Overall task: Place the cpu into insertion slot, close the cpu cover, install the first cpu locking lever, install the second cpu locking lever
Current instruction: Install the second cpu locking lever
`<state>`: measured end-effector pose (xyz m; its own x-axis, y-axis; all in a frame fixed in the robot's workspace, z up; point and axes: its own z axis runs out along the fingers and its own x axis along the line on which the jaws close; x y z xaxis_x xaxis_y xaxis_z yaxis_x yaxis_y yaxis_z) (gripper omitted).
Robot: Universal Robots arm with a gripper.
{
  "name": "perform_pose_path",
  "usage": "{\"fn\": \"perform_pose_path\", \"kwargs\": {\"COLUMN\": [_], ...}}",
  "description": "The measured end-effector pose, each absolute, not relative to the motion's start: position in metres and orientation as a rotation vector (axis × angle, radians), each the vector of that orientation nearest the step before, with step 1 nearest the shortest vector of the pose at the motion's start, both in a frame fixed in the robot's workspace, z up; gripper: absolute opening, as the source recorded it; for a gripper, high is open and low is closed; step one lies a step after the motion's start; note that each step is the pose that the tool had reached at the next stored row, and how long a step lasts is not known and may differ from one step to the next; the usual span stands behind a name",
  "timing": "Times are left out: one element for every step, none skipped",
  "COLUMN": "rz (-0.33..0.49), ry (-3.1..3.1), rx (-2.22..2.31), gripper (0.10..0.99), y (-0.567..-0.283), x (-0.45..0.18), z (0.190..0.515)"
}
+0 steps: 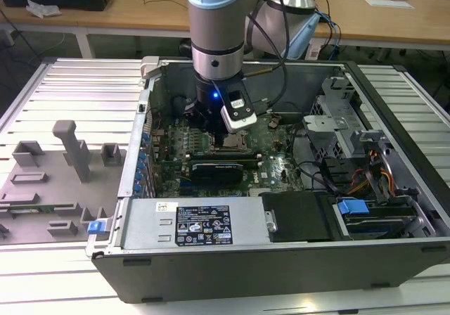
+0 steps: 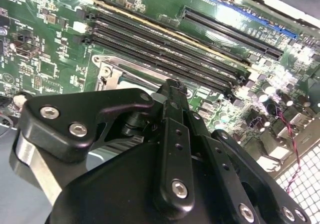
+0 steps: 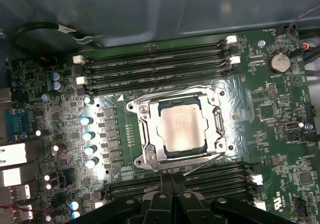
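The gripper (image 3: 171,196) is seen nearest in the first wrist view, its two black fingers (image 3: 165,204) brought together with nothing between them, poised just above the socket's near edge. Straight beyond the fingertips lies the cpu (image 3: 182,129), seated flat in the socket with its pale top up; it is nearly square, so no long axis is to be told, and its edges are lined up with the socket. The cover (image 3: 180,156) is folded down around the cpu as a silvery frame, its open centre showing the chip. A thin lever (image 3: 202,166) is seen slanting across the frame's near corner, just ahead of the fingers. Beyond the socket, memory slots (image 3: 155,66) run across the board. In the exterior view the arm (image 1: 218,41) is reached down into the case (image 1: 281,259).
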<state>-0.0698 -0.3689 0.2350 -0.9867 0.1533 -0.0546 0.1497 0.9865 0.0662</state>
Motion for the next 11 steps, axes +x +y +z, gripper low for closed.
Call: {"fn": "perform_pose_path", "kwargs": {"rz": [0.095,0.095,0.095,0.096,0.096,0.096,0.097,0.097,0.1,0.103,0.105], "ry": [3.072,3.072,3.072,3.072,3.072,3.072,3.072,3.073,3.073,3.074,3.074], "rx": [0.234,0.233,0.233,0.232,0.23,0.228,0.225,0.222,0.218,0.213,0.21], "gripper": [0.106,0.106,0.106,0.106,0.106,0.106,0.106,0.106,0.106,0.106,0.106], "y": [-0.369,-0.369,-0.369,-0.369,-0.369,-0.369,-0.369,-0.369,-0.369,-0.37,-0.37], "x": [-0.07,-0.071,-0.072,-0.072,-0.073,-0.075,-0.078,-0.079,-0.081,-0.081,-0.082], "z": [0.235,0.234,0.234,0.234,0.234,0.233,0.232,0.232,0.23,0.229,0.227]}}
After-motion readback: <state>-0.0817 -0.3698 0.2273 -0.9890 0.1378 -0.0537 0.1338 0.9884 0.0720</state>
